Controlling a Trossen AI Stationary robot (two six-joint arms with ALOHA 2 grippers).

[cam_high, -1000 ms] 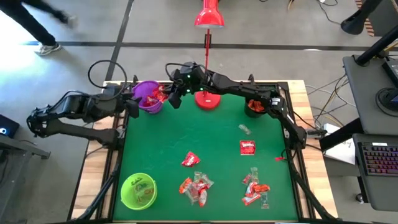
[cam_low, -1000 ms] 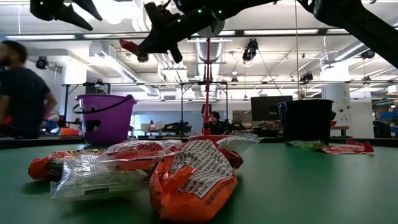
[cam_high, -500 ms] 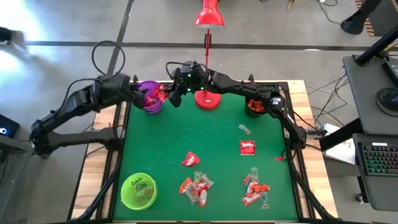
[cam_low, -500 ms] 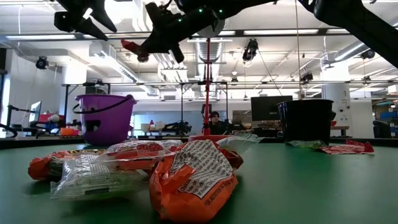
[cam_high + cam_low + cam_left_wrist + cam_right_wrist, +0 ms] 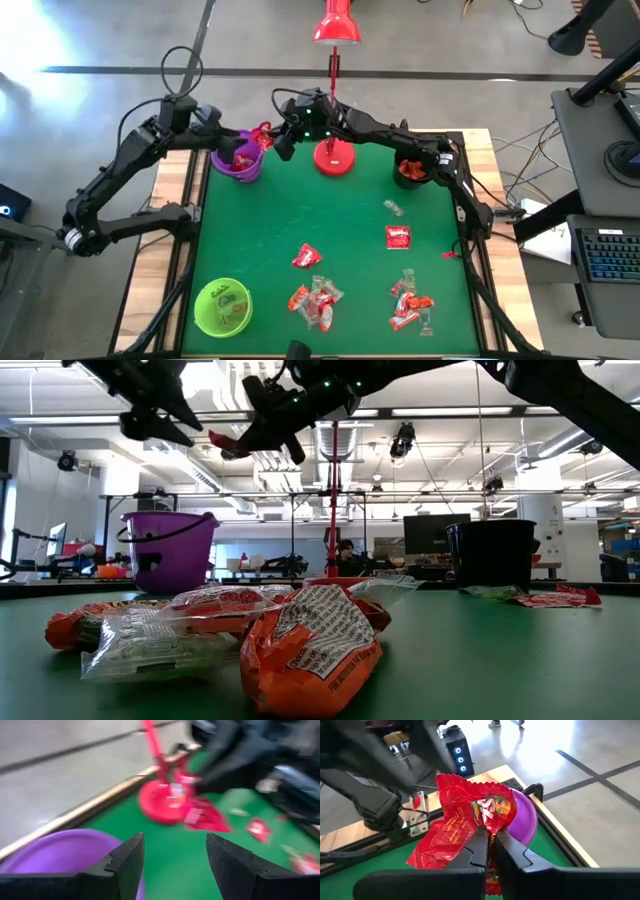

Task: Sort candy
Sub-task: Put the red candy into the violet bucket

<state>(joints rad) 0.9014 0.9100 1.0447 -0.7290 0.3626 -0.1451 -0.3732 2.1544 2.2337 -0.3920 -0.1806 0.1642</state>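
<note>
— Two pincers up top?
— Yes. The right pincer [image 5: 272, 141] pinches a crinkly red candy packet [image 5: 470, 817]; the round purple plastic bucket [image 5: 238, 160] sits just toward eight o'clock of it on the green surface [image 5: 300, 215].
— And the left pincer [image 5: 222, 135]?
— Spread, empty, beside that bucket. Remaining wrapped candy [image 5: 315, 300] lies near six o'clock.

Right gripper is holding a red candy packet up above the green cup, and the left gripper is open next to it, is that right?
Not quite: the right gripper holds the red candy packet above the purple cup, not the green cup, as the high view shows. The left gripper is open beside it.
</note>
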